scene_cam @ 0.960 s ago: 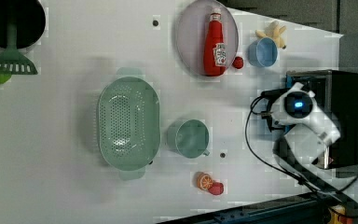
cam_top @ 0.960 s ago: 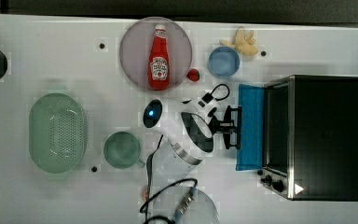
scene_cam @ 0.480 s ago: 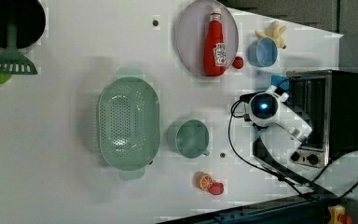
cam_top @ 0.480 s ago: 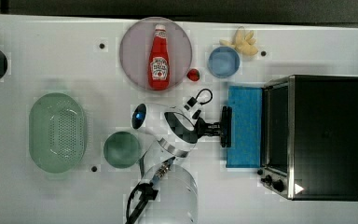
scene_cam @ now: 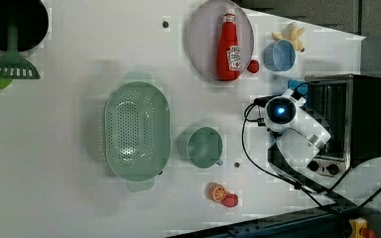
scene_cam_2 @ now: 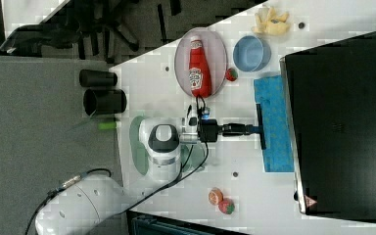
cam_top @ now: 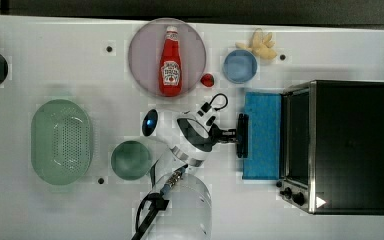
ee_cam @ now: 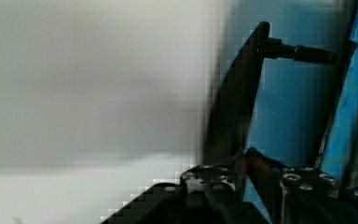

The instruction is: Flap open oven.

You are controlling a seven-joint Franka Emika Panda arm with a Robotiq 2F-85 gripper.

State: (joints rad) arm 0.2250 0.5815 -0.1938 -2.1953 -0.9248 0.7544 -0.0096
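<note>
In the top view, reading from its left, a pale green perforated oval colander (cam_top: 61,141) lies on the white table (cam_top: 330,45). Beside it, toward the top view's right, stands a dark green round cup (cam_top: 131,160). Above these, a red ketchup bottle (cam_top: 171,62) lies on a pinkish round plate (cam_top: 142,55), with a small red ball (cam_top: 207,79) just beside the plate's rim. Further right sits a light blue round bowl (cam_top: 240,66), and a yellow banana-like toy (cam_top: 260,44) touches its upper edge.

The white robot arm (cam_top: 187,137) reaches toward the top view's right. Its gripper (cam_top: 236,135) is closed narrowly on the black bar handle (cam_top: 242,135) of the oven door; the wrist view shows the fingers (ee_cam: 256,170) pinching the bar.

The large boxy toaster oven (cam_top: 347,145), with black top and silver steel frame, stands at the top view's right edge of the table. Its blue-tinted glass door (cam_top: 262,135) is lowered nearly flat, extending toward the arm. Two black knobs (cam_top: 292,192) sit at the frame's lower corner in the top view.
</note>
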